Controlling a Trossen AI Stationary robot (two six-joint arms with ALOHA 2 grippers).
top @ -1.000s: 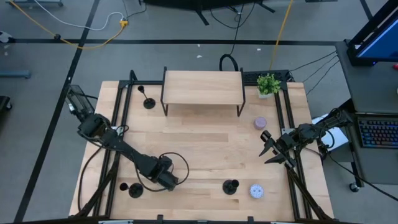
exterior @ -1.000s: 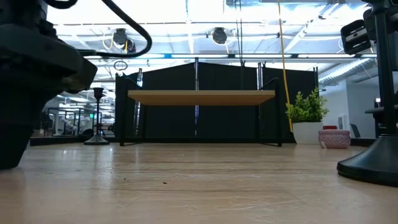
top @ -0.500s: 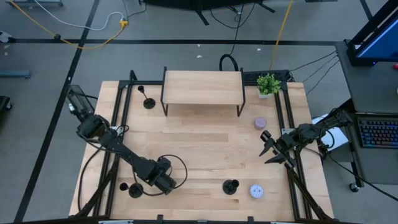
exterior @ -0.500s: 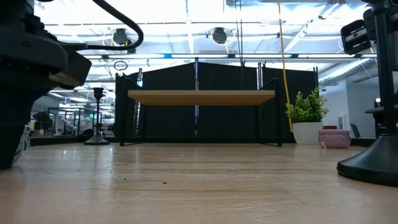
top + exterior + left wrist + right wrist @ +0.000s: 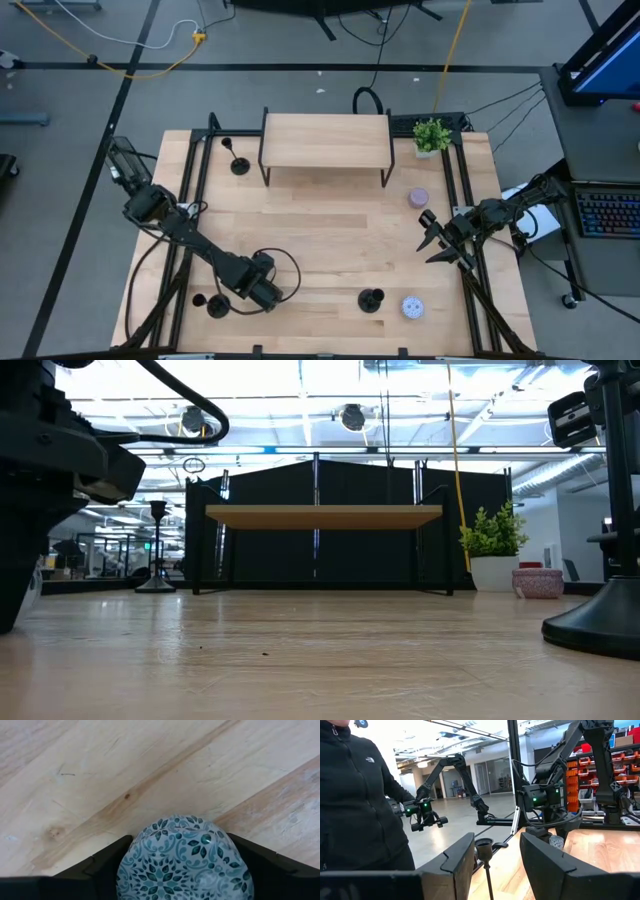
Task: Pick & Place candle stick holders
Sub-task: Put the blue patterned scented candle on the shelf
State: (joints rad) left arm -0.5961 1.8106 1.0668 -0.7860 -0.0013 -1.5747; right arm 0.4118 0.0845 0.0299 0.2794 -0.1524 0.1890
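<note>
High view: candle stick holders (image 5: 371, 299) sit on the tabletop (image 5: 330, 230), front and back-left. They look light, stiff and tippy, so I'd pinch the stem. Left wrist view: left gripper (image 5: 180, 840) jaws wide, straddling a patterned tin (image 5: 182, 865). Right wrist view: right gripper (image 5: 497, 840) jaws half open, seemingly empty.

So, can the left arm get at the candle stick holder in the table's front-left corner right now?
Probably not straight away: the holder stands close beside the left end effector, but that is down around a patterned tin.
</note>
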